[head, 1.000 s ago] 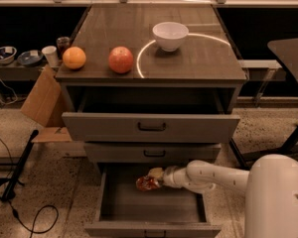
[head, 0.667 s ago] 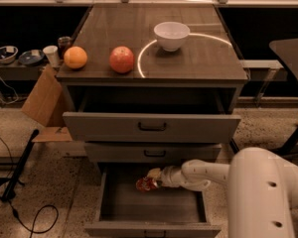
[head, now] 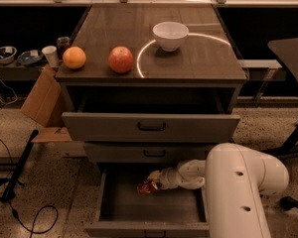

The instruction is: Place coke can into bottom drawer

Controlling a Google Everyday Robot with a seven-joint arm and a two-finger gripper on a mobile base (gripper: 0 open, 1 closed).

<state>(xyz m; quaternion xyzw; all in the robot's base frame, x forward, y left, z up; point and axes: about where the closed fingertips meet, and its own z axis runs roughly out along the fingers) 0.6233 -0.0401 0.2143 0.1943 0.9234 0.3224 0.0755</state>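
Note:
The bottom drawer [head: 154, 208] stands pulled out below the cabinet, its deep tray open and dark. The coke can [head: 145, 186], red with a silver end, lies tilted inside it near the back, over the tray floor. My gripper [head: 152, 181] reaches in from the right on a white arm and sits right at the can, its fingers around the can's right end. Whether the can rests on the drawer floor I cannot tell.
The top drawer [head: 151, 127] is also pulled out; the middle drawer front [head: 154, 152] is closed. On the cabinet top sit an orange [head: 74, 57], a red apple [head: 120, 59] and a white bowl [head: 170, 35]. My white arm housing [head: 241, 192] fills the lower right. Cardboard [head: 42, 103] leans at left.
The arm housing has swung in and grown larger at the lower right. The gripper and can have moved lower inside the bottom drawer.

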